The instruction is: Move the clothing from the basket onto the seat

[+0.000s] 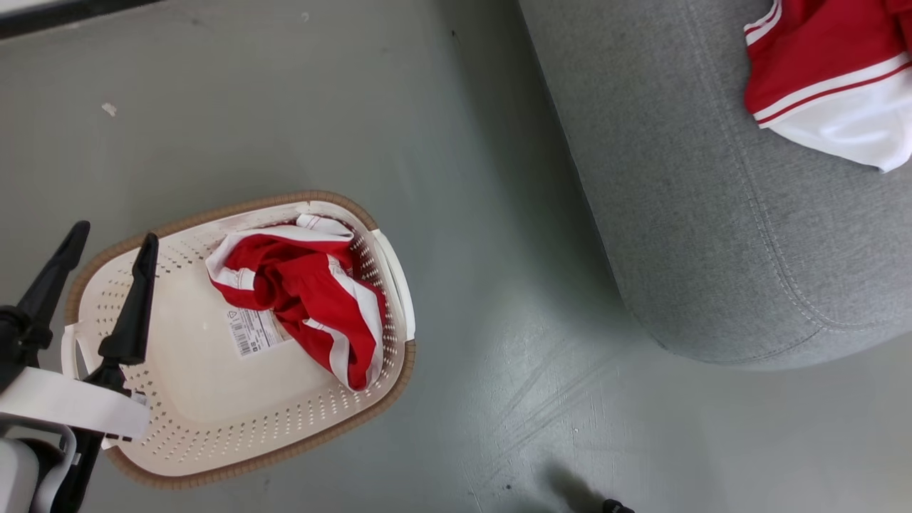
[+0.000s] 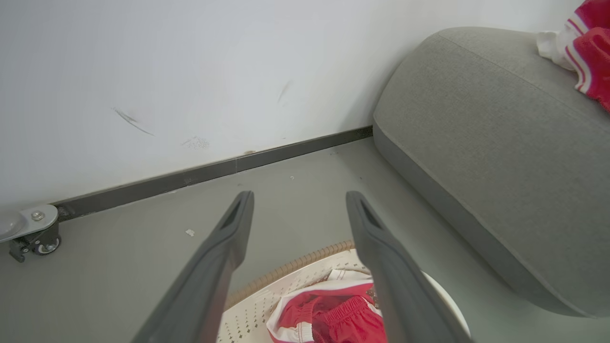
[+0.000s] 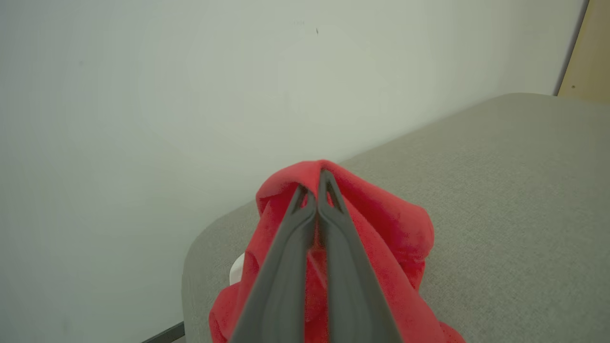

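Head view first. The left gripper hangs over the near end of the cream-white oval perforated plastic laundry basket with its brown rim band. Its two long dark fingers are spread wide and hold nothing, which looks like a stance ready for the next pick. One soft red sports garment with white panels lies crumpled against the basket wall on the sofa side, half covering a printed label. The basket stands on the grey floor, near the large grey woven-fabric sofa but apart from it. A second red garment with white-and-red striped trim lies on the sofa's top, cut off by the picture's corner.

Over to the left wrist view. The left gripper points past the basket rim toward the pale wall, jaws apart. The crumpled garment sits low between and under the fingers, not touched. The second garment shows on the sofa.

The right wrist view now. The right gripper has its fingers pressed together on a fold of the second garment. The cloth drapes down both sides over the sofa. It appears to be held because the drop is not yet finished. Judged halfway: one piece reaches the seat, one waits in the basket.
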Tool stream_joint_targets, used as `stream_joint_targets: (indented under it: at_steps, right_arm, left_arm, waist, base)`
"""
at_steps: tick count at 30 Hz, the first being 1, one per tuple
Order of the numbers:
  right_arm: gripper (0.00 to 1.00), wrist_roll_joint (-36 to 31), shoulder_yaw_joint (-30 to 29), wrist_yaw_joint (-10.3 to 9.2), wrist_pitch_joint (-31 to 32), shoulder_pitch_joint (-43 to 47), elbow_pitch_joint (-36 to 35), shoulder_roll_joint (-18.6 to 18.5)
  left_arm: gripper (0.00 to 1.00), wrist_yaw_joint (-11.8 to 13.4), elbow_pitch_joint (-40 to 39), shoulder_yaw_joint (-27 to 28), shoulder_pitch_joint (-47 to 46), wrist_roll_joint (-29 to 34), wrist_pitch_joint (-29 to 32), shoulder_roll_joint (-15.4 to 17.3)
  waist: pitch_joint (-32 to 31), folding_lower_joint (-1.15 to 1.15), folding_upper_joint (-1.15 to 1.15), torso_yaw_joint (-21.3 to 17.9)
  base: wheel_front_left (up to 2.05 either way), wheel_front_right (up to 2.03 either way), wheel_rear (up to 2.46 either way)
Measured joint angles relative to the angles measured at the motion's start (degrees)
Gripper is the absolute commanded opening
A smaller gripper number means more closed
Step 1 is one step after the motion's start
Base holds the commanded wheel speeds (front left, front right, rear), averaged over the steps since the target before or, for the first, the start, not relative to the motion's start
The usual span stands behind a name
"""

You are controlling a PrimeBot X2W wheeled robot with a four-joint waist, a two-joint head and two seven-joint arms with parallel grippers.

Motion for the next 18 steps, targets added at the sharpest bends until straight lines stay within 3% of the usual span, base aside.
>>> stream_joint_targets:
  at_steps: [18]
  right_arm:
    - [0.00, 0.04, -3.43, 0.00, 4.76, 0.31, 8.53, 5.50]
  left_arm:
    - [1.00, 0.00, -0.65, 0.64, -2.89, 0.58, 0.51, 1.31]
  waist:
    - [4.93, 0.00, 0.00, 0.39]
  base:
    - [0.00, 0.00, 0.00]
